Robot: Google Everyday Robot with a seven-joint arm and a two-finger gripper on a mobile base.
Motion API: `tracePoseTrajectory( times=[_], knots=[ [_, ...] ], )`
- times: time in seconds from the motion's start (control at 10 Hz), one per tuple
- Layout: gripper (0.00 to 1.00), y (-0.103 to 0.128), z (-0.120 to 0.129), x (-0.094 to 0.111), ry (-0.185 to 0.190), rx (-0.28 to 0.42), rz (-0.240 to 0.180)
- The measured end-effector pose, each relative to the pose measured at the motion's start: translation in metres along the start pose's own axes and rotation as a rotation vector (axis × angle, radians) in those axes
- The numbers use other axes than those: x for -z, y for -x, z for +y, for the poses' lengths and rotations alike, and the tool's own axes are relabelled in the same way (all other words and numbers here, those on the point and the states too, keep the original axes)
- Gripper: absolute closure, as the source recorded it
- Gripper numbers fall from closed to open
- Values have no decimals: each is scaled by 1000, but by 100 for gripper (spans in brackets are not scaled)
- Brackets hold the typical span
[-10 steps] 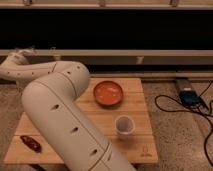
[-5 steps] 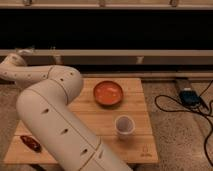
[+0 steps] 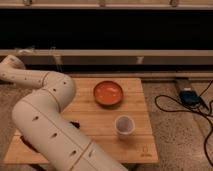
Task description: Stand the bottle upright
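Note:
The bottle is hidden or out of view on the wooden table (image 3: 135, 100). My white arm (image 3: 50, 125) rises from the bottom edge, bends above the table's left half and reaches off to the far left edge. It covers much of the table's left side. My gripper lies beyond the arm's visible end and is not in view.
An orange bowl (image 3: 108, 92) sits at the table's back middle. A white cup (image 3: 124, 125) stands upright toward the front right. A dark object (image 3: 75, 124) peeks out beside the arm. Black cables and a blue-and-black box (image 3: 190, 96) lie on the floor at right.
The arm's elbow has swung a little to the left and lower over the table's left side, covering more of the reddish object at the table's left front. Bowl and cup have not moved.

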Motion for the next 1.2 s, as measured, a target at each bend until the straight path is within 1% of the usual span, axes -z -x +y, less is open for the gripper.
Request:
tracePoseTrajectory(
  times=[0.3, 0.5, 0.7, 0.9, 1.0, 1.2],
  knots=[
    [35, 0, -2, -13, -21, -17, 30],
    [35, -1, -3, -18, -31, -21, 44],
    [36, -3, -2, -23, -28, -19, 61],
    [50, -6, -7, -27, -26, -11, 76],
    [62, -6, -10, -29, -16, -12, 83],
    [80, -7, -16, -31, -11, -17, 95]
  ],
)
